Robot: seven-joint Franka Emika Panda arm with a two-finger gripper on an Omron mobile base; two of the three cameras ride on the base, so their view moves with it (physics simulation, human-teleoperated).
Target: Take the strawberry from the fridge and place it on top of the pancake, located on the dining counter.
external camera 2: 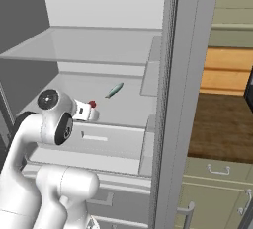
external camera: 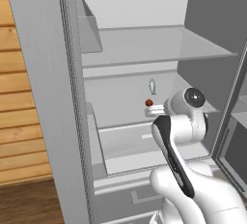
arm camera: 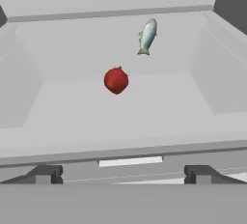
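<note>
The strawberry (arm camera: 116, 80) sits on the fridge (external camera: 43, 97) shelf at the hand view's centre, straight ahead of the gripper (arm camera: 123, 174). The gripper's jaws are spread wide and empty. A pale fish (arm camera: 147, 35) lies beyond, toward upper right.

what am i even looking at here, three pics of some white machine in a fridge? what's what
It is a computer-rendered kitchen with a white robot arm reaching into an open fridge. Two pictures come from cameras on the robot's rolling base, one behind the arm on its left, one on its right, so they show the same scene from two sides. The third comes from a camera on the hand, looking along the gripper; the two dark stubs at its bottom are the fingertips. On the white fridge shelf lie a small dark red strawberry and, behind it, a slim pale fish-shaped item. The gripper is open and holds nothing; the strawberry sits ahead of it, untouched.
</note>
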